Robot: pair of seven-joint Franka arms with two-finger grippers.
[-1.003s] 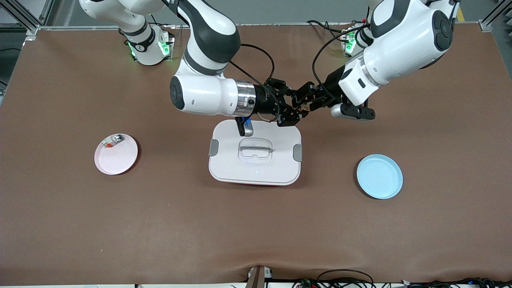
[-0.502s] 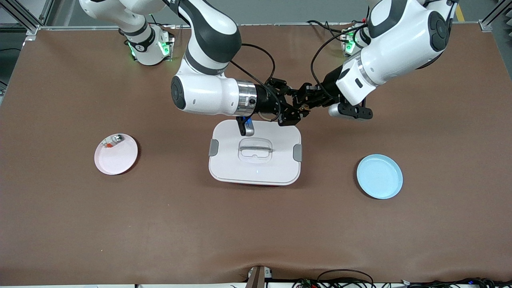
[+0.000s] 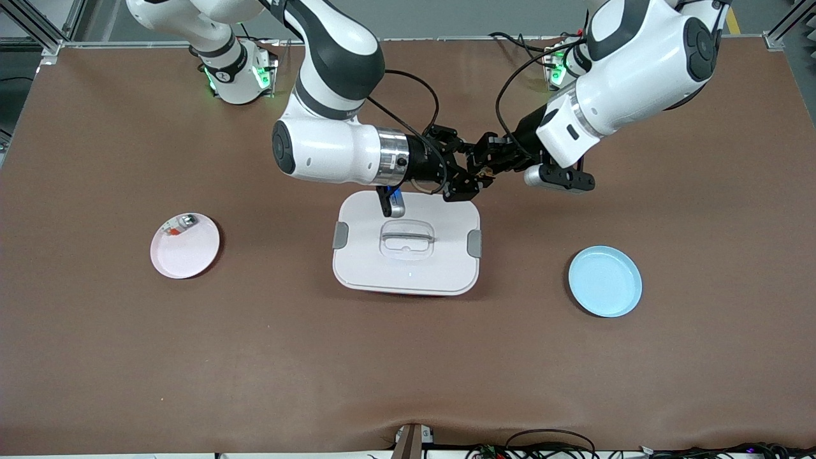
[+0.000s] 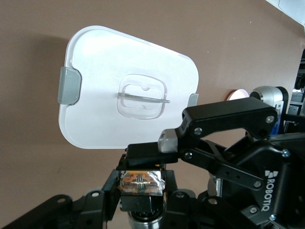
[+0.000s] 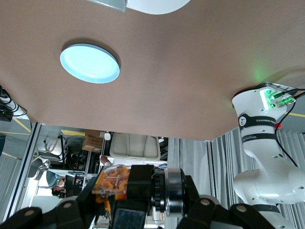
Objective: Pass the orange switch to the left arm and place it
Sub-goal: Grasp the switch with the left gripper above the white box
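The orange switch (image 3: 479, 169) hangs in the air between both grippers, over the box's corner toward the arms' bases. My right gripper (image 3: 464, 178) reaches in from the right arm's end and is shut on it. My left gripper (image 3: 488, 160) meets it from the left arm's end and is shut on the same part. The left wrist view has the switch (image 4: 140, 182) in my left gripper (image 4: 141, 191), with a right finger (image 4: 143, 152) on top. The right wrist view shows its orange body (image 5: 112, 183) in my right gripper (image 5: 128, 200). Below lies the white box (image 3: 408, 268), lid on.
A pink plate (image 3: 185, 255) with a small silvery part (image 3: 182, 223) lies toward the right arm's end. A blue plate (image 3: 605, 281) lies toward the left arm's end. Cables run along the table edge nearest the front camera.
My left gripper has closed on the switch, and the left arm has shifted slightly toward the right gripper. The right gripper has kept its hold without moving.
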